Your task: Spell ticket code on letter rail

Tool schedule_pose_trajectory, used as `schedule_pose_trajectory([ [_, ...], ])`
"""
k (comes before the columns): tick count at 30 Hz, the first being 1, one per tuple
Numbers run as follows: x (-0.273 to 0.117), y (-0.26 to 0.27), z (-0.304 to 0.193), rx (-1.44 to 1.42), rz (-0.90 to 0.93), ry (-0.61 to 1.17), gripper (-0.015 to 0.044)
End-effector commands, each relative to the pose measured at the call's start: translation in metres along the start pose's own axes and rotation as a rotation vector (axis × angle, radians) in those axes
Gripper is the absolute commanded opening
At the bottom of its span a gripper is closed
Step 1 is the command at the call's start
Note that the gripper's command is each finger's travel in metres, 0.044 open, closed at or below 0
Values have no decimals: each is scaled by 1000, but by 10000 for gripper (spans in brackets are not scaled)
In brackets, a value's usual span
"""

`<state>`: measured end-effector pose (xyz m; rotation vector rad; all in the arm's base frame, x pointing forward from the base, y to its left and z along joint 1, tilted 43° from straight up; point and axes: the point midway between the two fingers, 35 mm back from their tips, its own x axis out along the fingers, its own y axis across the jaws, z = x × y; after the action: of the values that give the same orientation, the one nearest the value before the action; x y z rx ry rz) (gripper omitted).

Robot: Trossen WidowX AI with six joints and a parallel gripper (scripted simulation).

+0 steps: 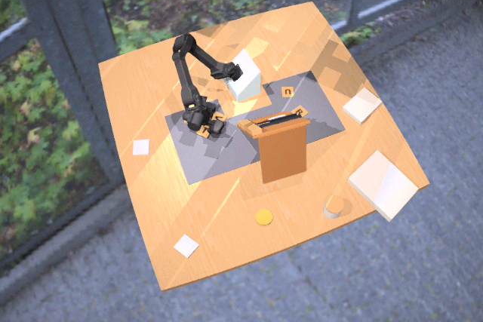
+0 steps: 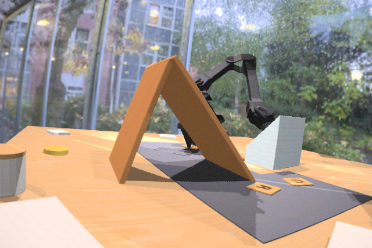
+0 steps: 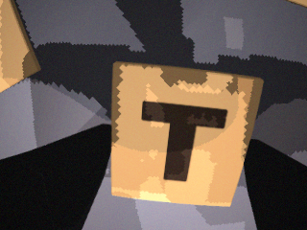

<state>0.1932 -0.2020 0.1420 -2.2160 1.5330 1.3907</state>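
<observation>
With its black fingers closed on the two side edges of a flat, square, orange-tan tile marked T point(image 1: 202, 131) point(image 3: 175, 136), the black parallel-jaw gripper point(image 1: 210, 128) point(image 2: 191, 146) point(image 3: 180, 142) grasps that tile low over the dark grey rectangular mat point(image 1: 206, 162) point(image 2: 240, 206) point(image 3: 115, 213). In the wrist view the T reads upright. Another orange-tan tile point(image 1: 219, 117) point(image 3: 11, 53) lies near the gripper, its letter unclear. Well apart from them, on the mat's other part, lie a square tile marked U point(image 1: 287, 91) point(image 2: 297, 182) and a square tile marked R point(image 1: 299, 111) point(image 2: 263, 188), the latter near the foot of the orange-brown tent-shaped board point(image 1: 284, 154) point(image 2: 192, 113). From above, a dark rail point(image 1: 278, 119) runs across the board; its letters cannot be read. A pale blue wedge-shaped block point(image 1: 249, 82) point(image 2: 279, 146) stands beside the mat.
</observation>
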Motion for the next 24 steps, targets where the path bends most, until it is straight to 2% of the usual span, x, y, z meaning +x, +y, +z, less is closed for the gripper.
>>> schedule_pose_trajectory([
  [1,-3,0,0,5,3,4,0],
  [24,-16,-2,2,5,2,3,0],
])
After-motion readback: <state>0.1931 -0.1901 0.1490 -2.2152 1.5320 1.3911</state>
